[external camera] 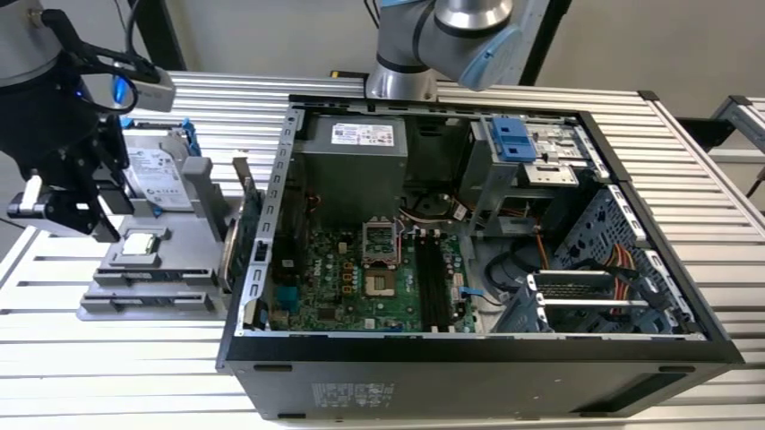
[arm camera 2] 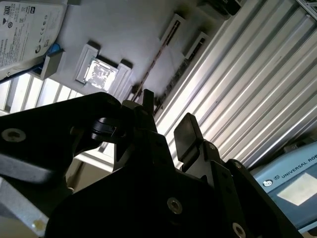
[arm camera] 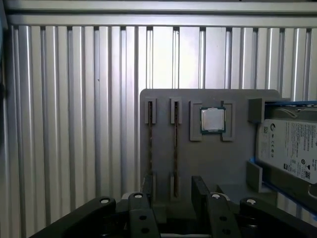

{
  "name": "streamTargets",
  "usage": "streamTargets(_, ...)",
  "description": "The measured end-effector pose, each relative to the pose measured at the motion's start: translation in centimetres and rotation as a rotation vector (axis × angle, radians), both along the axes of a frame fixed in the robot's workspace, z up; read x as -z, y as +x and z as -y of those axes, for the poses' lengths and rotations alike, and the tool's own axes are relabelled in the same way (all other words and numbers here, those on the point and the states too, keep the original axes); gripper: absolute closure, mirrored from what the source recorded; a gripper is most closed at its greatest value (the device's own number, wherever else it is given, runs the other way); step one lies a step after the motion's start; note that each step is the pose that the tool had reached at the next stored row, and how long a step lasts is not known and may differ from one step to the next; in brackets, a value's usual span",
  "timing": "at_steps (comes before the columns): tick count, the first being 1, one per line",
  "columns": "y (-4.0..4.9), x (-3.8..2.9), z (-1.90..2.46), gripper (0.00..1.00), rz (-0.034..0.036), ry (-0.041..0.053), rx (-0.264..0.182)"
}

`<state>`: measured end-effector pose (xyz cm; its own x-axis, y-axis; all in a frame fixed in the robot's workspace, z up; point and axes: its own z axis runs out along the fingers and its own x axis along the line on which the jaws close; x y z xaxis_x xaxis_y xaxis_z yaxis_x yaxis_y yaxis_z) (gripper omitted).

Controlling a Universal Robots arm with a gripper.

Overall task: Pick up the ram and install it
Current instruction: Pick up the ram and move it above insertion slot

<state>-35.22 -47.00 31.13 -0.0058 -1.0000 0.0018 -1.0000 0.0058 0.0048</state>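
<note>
Two ram sticks stand on edge in slots of a grey holder (arm camera: 208, 163); the first wrist view shows them as thin lines, one ram (arm camera: 176, 144) and another (arm camera: 150, 144) beside it. The second wrist view shows a ram (arm camera 2: 157, 74) as a thin dark strip. My gripper (arm camera: 173, 191) is open above the holder and holds nothing. Its fingers (arm camera: 200, 191) stand either side of the line of the nearer stick, apart from it. In the exterior view the gripper (external camera: 90, 215) hangs over the holder (external camera: 150, 287), at the left of the open computer case (external camera: 478, 349). The motherboard's black slots (external camera: 436, 282) lie inside the case.
The holder also carries a processor chip (arm camera: 213, 120) and a silver hard drive (arm camera: 290, 148) with blue trim. A green card (external camera: 251, 224) stands between holder and case. The ribbed metal table (external camera: 120, 376) extends all round. A second arm's base (external camera: 400, 54) stands behind the case.
</note>
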Motion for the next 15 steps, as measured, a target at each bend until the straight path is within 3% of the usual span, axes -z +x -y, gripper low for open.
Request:
streamTargets(9, -0.01, 1.27, 0.07, 0.00, -0.0033, 0.0000, 0.000)
streamTargets(15, -0.07, 2.17, 0.89, 0.00, -0.0044, -0.0001, -0.003)
